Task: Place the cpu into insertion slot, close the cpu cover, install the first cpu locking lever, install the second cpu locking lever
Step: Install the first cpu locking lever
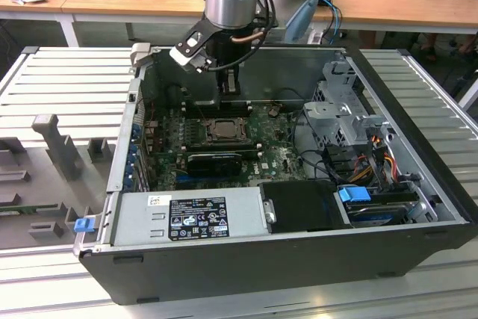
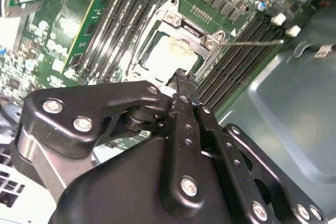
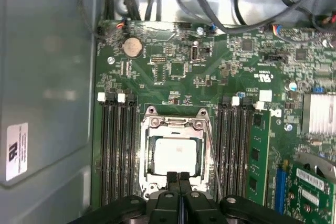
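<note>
The gripper (image 3: 178, 176) hangs low inside the open computer case (image 1: 299, 259), toward its far wall. Its fingers are pressed together with nothing between them, and the tips are in the air above the insertion slot (image 3: 146, 153). The cpu (image 3: 173, 153) lies flat in that slot (pale face up), and the cpu cover (image 3: 173, 124) lies down around it. In the second wrist view a thin wire lever (image 2: 257, 41) juts from the socket's corner across the memory slots (image 2: 236, 61).

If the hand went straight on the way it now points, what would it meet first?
Most likely a frame edge of the cpu cover, right beside the cpu. The hand, fingers shut, points at that edge in both wrist views; the gap above it is unclear.
</note>
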You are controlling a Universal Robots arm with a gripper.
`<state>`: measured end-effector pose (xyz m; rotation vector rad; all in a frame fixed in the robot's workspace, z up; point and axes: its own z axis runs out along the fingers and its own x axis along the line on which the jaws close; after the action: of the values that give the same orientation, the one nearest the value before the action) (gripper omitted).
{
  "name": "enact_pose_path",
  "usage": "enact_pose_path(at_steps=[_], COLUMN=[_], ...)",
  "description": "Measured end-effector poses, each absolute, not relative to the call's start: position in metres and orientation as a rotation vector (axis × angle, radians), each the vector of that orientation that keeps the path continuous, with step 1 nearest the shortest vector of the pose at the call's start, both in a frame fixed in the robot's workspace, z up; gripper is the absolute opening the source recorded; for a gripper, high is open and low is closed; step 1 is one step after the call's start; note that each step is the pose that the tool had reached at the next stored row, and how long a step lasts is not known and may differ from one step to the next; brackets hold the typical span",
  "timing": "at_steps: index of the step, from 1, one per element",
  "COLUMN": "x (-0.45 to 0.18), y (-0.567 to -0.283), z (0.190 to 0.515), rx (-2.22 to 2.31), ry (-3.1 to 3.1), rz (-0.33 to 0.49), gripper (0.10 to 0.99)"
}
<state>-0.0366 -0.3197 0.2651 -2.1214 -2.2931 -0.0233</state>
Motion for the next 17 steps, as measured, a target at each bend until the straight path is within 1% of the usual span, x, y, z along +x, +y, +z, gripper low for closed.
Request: enact_pose_path(at_steps=[4,17], x=[-0.0366,-0.0366], y=[-0.3197,-0.3197], z=[0.2650,0.2650], rx=[-2.014,-1.928], ry=[-2.387,-2.457], rz=[-0.022,-0.021], gripper=[0.106,0.106])
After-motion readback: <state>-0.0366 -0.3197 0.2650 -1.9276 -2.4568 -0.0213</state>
